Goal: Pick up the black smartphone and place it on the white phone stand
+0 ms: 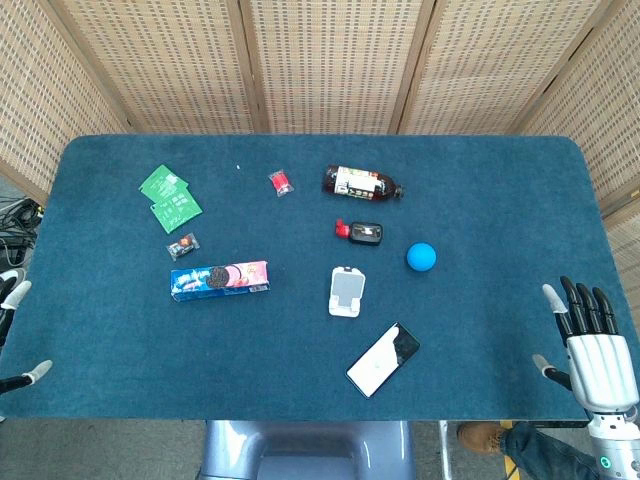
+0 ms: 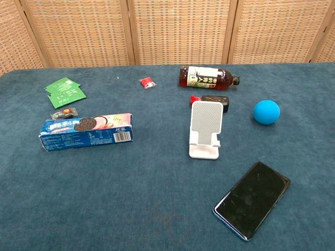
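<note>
The black smartphone (image 1: 384, 358) (image 2: 252, 199) lies flat on the blue table, screen up, near the front edge and right of centre. Just behind it and slightly left stands the white phone stand (image 1: 346, 291) (image 2: 204, 129), with nothing on it. My right hand (image 1: 590, 335) hovers at the table's front right corner, fingers spread, holding nothing, well to the right of the phone. Only the fingertips of my left hand (image 1: 12, 330) show at the left edge of the head view, apart and holding nothing. The chest view shows neither hand.
A blue ball (image 1: 421, 257) lies right of the stand. Behind it are a small black and red object (image 1: 360, 232) and a lying bottle (image 1: 362, 183). A cookie box (image 1: 220, 278), green packets (image 1: 168, 196) and small sweets (image 1: 183, 244) occupy the left half.
</note>
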Available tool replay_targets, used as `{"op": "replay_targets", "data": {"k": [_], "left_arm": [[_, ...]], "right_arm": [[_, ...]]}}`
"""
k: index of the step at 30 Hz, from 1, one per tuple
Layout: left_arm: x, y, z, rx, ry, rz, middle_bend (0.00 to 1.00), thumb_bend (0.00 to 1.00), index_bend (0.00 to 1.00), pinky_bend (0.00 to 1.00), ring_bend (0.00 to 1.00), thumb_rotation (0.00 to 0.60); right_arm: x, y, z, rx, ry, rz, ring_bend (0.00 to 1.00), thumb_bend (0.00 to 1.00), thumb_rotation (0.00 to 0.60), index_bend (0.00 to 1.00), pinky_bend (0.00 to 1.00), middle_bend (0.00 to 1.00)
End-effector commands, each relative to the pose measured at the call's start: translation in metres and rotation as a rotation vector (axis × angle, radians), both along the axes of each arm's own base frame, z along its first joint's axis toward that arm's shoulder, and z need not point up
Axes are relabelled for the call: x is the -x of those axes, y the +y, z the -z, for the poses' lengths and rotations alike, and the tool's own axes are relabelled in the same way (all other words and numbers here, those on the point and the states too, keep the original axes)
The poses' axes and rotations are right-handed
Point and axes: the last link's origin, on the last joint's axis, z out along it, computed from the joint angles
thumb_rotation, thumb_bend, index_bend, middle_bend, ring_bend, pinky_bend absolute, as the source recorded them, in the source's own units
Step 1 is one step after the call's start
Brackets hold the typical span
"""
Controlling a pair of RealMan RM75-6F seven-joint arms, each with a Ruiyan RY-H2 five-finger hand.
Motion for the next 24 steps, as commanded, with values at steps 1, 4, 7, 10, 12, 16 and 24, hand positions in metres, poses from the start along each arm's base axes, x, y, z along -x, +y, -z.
{"op": "replay_targets", "data": {"k": [1, 4, 7, 10, 12, 16, 24], "left_arm": [[0.000, 0.000, 0.001, 0.003, 0.001, 0.001, 0.00, 0.00, 0.00, 0.00, 0.00, 0.600], [0.000, 0.000, 0.001, 0.002, 0.001, 0.002, 0.00, 0.00, 0.00, 0.00, 0.00, 0.600], [0.001, 0.001, 0.000, -0.003, 0.000, -0.001, 0.00, 0.00, 0.00, 0.00, 0.00, 0.600], [0.002, 0.003, 0.000, -0.005, -0.002, -0.007, 0.00, 0.00, 0.00, 0.00, 0.00, 0.600], [0.002, 0.005, 0.002, 0.000, -0.001, -0.005, 0.00, 0.00, 0.00, 0.00, 0.00, 0.600], [0.005, 0.011, 0.008, 0.021, 0.010, -0.016, 0.00, 0.00, 0.00, 0.00, 0.00, 0.600], [0.007, 0.019, 0.011, 0.025, 0.019, -0.052, 0.00, 0.00, 0.00, 0.00, 0.00, 0.600]], "right_arm": [[-0.001, 0.000, 0.001, -0.007, -0.007, -0.004, 0.00, 0.00, 0.600, 0.00, 0.00, 0.00], [-0.001, 0.001, 0.004, -0.023, -0.003, -0.010, 0.00, 0.00, 0.600, 0.00, 0.00, 0.00], [-0.001, -0.001, 0.009, -0.052, 0.015, -0.019, 0.00, 0.00, 0.600, 0.00, 0.00, 0.00], [-0.003, -0.006, 0.019, -0.119, 0.058, -0.056, 0.00, 0.00, 0.600, 0.00, 0.00, 0.00], [-0.008, -0.011, 0.028, -0.204, 0.105, -0.112, 0.00, 0.00, 0.600, 0.00, 0.00, 0.00], [-0.028, -0.031, 0.067, -0.516, 0.276, -0.357, 0.00, 0.00, 0.600, 0.00, 0.00, 0.00], [-0.054, -0.058, 0.094, -0.682, 0.332, -0.450, 0.08, 0.00, 0.600, 0.08, 0.09, 0.09]]}}
